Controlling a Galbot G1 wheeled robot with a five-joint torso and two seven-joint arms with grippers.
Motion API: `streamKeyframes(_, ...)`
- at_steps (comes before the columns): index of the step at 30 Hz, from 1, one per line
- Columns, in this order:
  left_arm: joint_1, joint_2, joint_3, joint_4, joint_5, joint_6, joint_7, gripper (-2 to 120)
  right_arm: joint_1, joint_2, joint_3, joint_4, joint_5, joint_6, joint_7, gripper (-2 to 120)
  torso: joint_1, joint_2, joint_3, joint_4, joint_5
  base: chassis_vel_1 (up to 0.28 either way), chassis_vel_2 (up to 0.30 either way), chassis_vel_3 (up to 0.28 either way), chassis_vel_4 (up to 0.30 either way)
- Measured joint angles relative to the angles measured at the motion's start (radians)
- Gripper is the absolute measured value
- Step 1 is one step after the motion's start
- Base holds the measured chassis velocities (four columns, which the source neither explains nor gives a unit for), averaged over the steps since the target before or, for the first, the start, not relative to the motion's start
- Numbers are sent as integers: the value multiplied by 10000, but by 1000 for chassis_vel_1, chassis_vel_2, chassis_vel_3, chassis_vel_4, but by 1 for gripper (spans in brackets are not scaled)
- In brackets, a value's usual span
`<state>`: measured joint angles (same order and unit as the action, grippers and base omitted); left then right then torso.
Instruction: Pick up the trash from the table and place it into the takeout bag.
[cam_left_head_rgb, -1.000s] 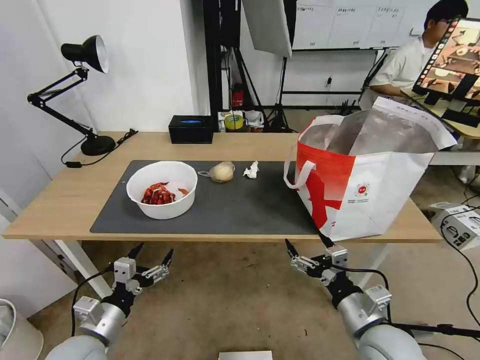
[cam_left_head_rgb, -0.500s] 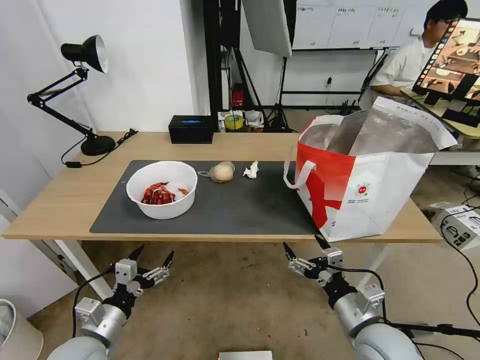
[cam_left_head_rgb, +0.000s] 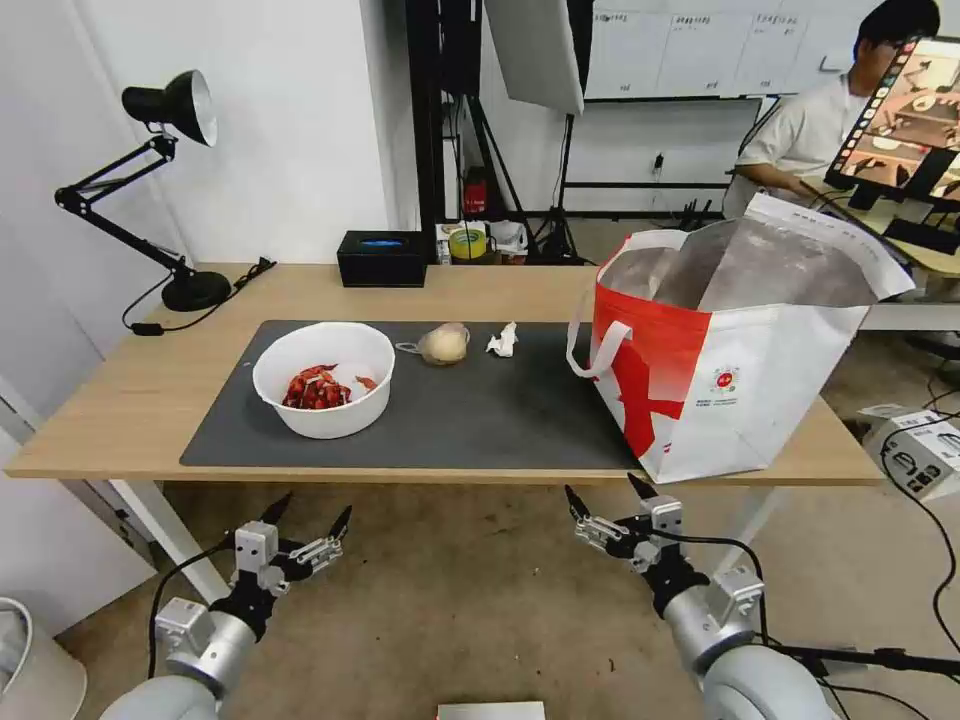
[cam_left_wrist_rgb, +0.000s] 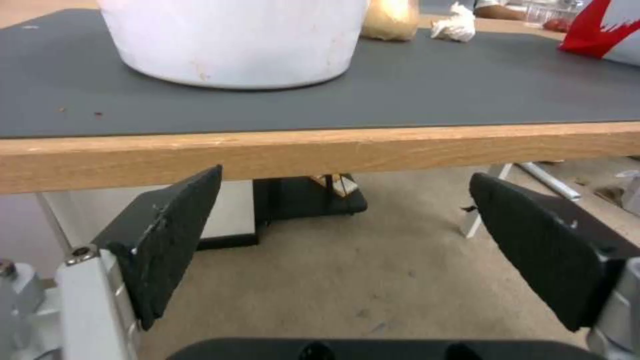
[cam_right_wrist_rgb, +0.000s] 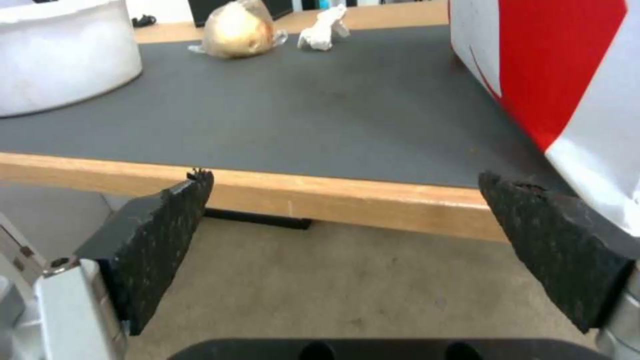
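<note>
On the dark grey mat of the table (cam_left_head_rgb: 120, 400) stands a white round bowl (cam_left_head_rgb: 324, 379) with red scraps. To the right of it lie a beige wrapped lump (cam_left_head_rgb: 443, 344) and a small crumpled tissue (cam_left_head_rgb: 503, 340). The red-and-white takeout bag (cam_left_head_rgb: 735, 350) stands open at the table's right end, foil lining showing. My left gripper (cam_left_head_rgb: 311, 508) hangs open below the front edge, under the bowl (cam_left_wrist_rgb: 233, 40). My right gripper (cam_left_head_rgb: 605, 491) is open below the edge near the bag (cam_right_wrist_rgb: 567, 80). The lump (cam_right_wrist_rgb: 237, 30) and tissue (cam_right_wrist_rgb: 323, 32) lie far across the mat.
A black desk lamp (cam_left_head_rgb: 170, 110) stands at the table's back left and a black tissue box (cam_left_head_rgb: 381, 258) at the back middle. White table legs (cam_left_head_rgb: 160, 525) reach down near my left arm. A white box (cam_left_head_rgb: 920, 450) sits on the floor at right.
Both grippers have sunk slightly lower below the table edge; the right one drifted a little left. Nothing on the table moved.
</note>
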<state>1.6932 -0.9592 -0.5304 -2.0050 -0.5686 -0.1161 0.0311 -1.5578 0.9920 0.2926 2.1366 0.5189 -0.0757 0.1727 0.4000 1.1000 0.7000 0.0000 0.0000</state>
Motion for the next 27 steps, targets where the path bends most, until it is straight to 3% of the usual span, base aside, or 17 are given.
streamKeyframes(20,-64,-363,-28,160,281,-195,9,100,258,253,-537,-117,232,-259,241,100,1,0,0,-1,-1,0,0,0,0)
streamKeyframes(27,-108,-360,35,120,358,-198,12,100,1314,212,-1201,80,1143,-292,166,100,0,-1,0,-2,0,0,0,0,0)
